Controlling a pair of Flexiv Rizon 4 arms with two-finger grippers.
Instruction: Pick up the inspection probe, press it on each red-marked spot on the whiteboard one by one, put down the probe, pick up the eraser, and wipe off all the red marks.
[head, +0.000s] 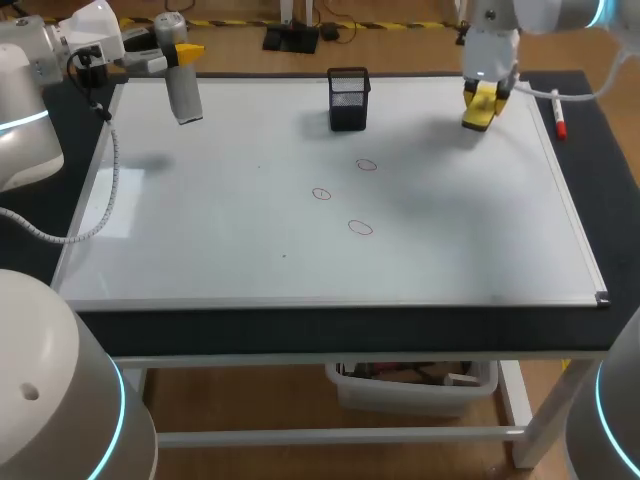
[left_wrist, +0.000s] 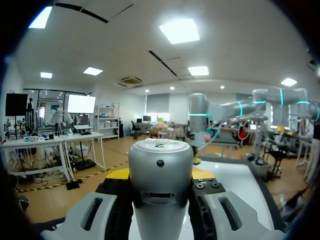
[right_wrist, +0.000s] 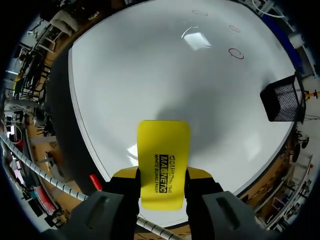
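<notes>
Whiteboard (head: 200, 250), nearest us, lies flat on the worktop (head: 330, 326), with three red marks (head: 321, 193) unwiped near its middle. Inspection probe (head: 183, 90): grey cylinder, clenched in our left jaws above the far-left corner, probably parked clear of the board. Mesh holder (head: 348, 98): black, at the far edge. Eraser (head: 480, 108): yellow block, gripped in our right jaws over the far-right area, likely poised for wiping.

table (head: 300, 330): black top, white legs | floor (head: 250, 400): wood | ceiling panels (left_wrist: 180, 31): lit
</notes>
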